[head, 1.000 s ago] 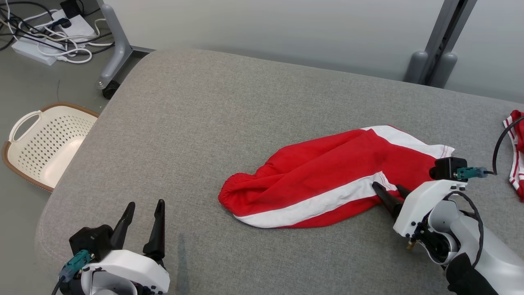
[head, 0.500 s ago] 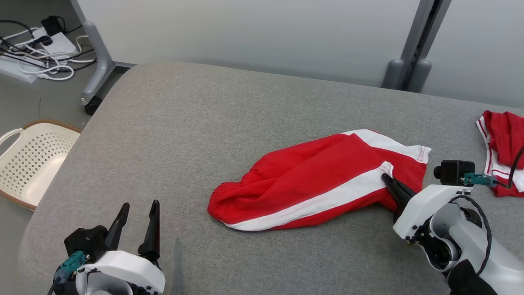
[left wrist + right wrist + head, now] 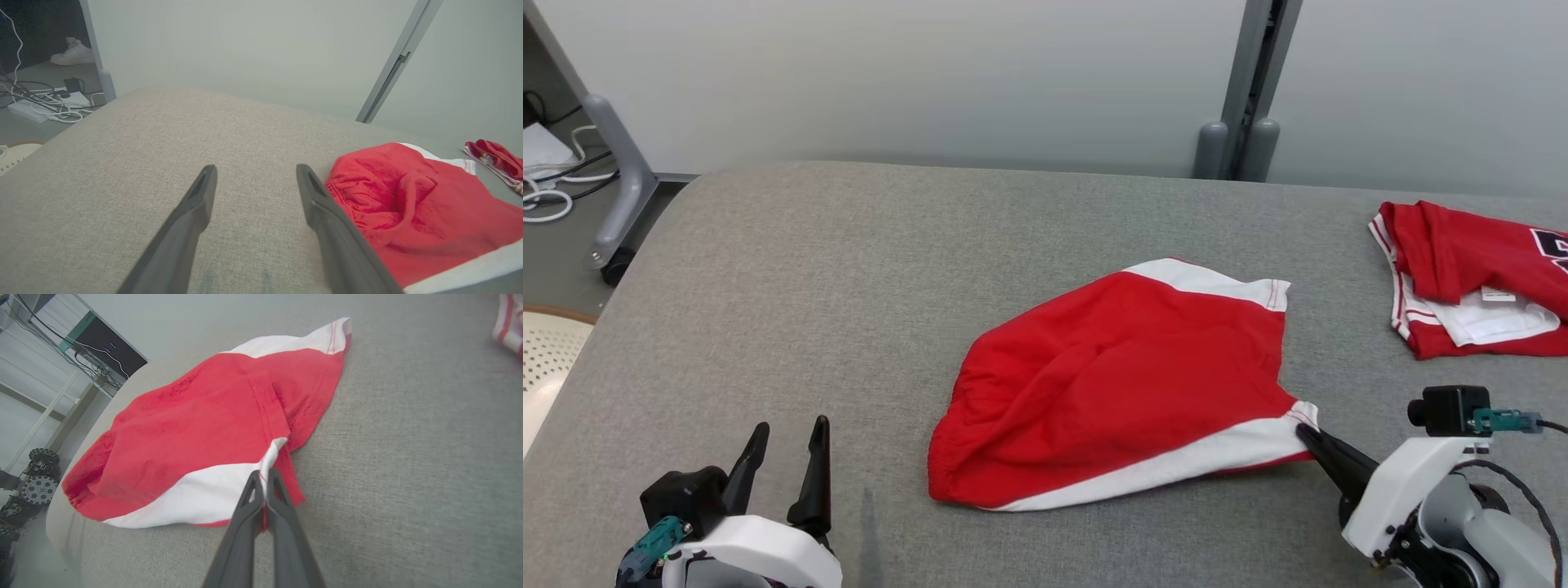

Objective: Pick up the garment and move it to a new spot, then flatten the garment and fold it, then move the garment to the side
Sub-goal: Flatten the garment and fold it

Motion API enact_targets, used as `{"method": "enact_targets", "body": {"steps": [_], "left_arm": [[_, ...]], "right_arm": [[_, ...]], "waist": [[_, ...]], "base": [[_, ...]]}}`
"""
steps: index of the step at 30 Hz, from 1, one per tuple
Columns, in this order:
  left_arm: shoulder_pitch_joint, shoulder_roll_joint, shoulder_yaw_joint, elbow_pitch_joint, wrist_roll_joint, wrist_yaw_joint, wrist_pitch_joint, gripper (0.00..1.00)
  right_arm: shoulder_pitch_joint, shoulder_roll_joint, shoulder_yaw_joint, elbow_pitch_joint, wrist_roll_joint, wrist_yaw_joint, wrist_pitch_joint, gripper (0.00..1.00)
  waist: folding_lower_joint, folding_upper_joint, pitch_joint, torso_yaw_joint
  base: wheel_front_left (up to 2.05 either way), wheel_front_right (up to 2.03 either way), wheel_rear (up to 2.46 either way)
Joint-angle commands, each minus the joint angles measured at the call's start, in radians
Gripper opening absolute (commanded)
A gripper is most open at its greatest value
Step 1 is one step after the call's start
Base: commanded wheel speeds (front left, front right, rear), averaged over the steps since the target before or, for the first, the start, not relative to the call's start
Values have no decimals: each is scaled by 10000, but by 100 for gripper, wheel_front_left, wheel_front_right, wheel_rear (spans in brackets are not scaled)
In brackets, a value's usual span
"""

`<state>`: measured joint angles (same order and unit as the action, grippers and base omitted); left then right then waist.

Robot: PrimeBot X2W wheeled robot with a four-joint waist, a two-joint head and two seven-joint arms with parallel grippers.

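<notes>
Right gripper (image 3: 1304,430) clamps a corner of the red, white-striped fabric shorts (image 3: 1111,376); left gripper (image 3: 792,425), near them, spread empty.

The left gripper (image 3: 255,175) held its two long dark fingers (image 3: 192,216) spread wide apart above the grey-beige woven-fabric tabletop (image 3: 163,134), with bare cloth showing between them. Just beside the finger on the view's right lay a crumpled red cloth garment (image 3: 412,204) with a white band along its lower edge. Its gathered hem lay near that fingertip. Well beyond it, at the right edge, sat a second red-and-white striped piece of clothing (image 3: 494,157). A slanted grey metal post (image 3: 392,69) rose against the pale wall. At upper left, on the floor, were tangled cables (image 3: 41,102) and a white sneaker (image 3: 73,55).
</notes>
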<state>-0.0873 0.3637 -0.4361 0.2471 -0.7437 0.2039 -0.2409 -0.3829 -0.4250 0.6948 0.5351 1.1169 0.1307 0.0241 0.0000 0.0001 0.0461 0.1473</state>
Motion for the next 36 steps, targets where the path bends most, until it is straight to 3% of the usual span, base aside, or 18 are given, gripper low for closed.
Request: {"method": "enact_targets", "body": {"steps": [1,14,15,16,17,24,31,36], "left_arm": [[30,73,41,-42,-54,74,5,100],[170,178,-28,-141,-141,86,152,100],[163,195,-48,-148,-143,74,170,100],[149,213,-84,-163,-129,36,200,100],[137,223,-120,-182,-121,2,236,100],[34,265,-206,-279,-108,-11,350,100],[71,390,-263,-418,-42,36,416,100],[209,584,-985,-744,-25,-639,1086,100]], "right_arm": [[403,-253,-134,-285,142,3,292,0],[2527,-813,-1548,-1469,188,3,1691,0],[2591,-768,-1697,-1468,28,3,1693,13],[2645,-665,-1815,-1464,-136,5,1723,37],[2674,-540,-1933,-1480,-294,5,1736,99],[2949,200,-2808,-1658,-1155,3,2042,100],[3363,361,-4516,-2226,-2323,5,1883,100],[3538,756,-5870,-3115,-3569,3,1477,100]], "waist": [[0,-1,-26,-211],[0,-1,-54,-560],[0,-1,-49,-587],[0,-1,-46,-609],[0,-1,-43,-625],[0,-1,-21,-606],[0,-1,-94,-549],[0,-1,-139,-573]], "base": [[0,0,0],[0,0,0],[0,0,0],[0,0,0],[0,0,0],[0,0,0],[0,0,0],[0,0,0]]}}
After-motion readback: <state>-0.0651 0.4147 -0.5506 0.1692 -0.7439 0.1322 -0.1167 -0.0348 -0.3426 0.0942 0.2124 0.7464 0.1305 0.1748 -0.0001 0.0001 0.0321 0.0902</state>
